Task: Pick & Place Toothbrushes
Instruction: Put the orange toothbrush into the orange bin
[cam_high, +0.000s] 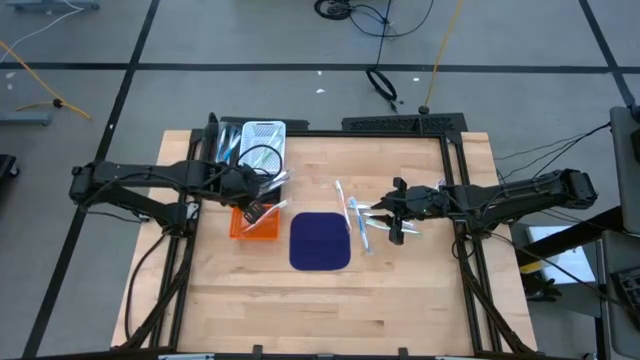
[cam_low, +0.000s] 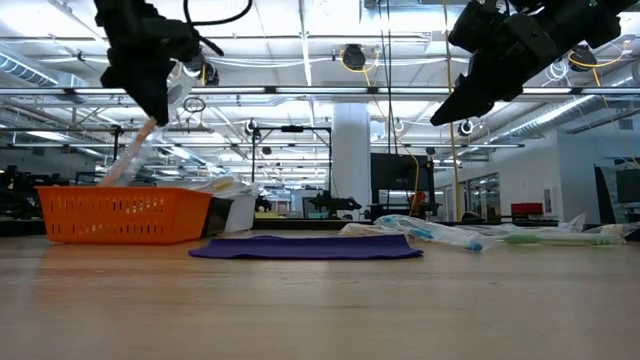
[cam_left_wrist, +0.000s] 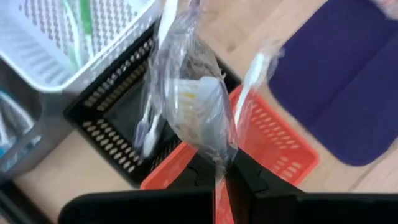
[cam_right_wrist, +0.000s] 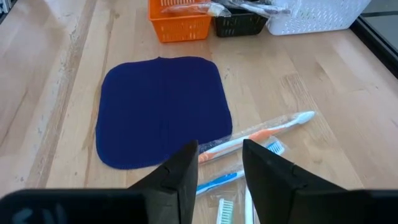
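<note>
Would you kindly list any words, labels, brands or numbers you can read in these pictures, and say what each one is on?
No text can be read in any view.
Wrapped toothbrush held by the left end effector: its clear wrapper shows no legible print.
Toothbrushes on the table: no readable brand or marking.
Orange basket, white basket, dark blue mat: no labels show.
</note>
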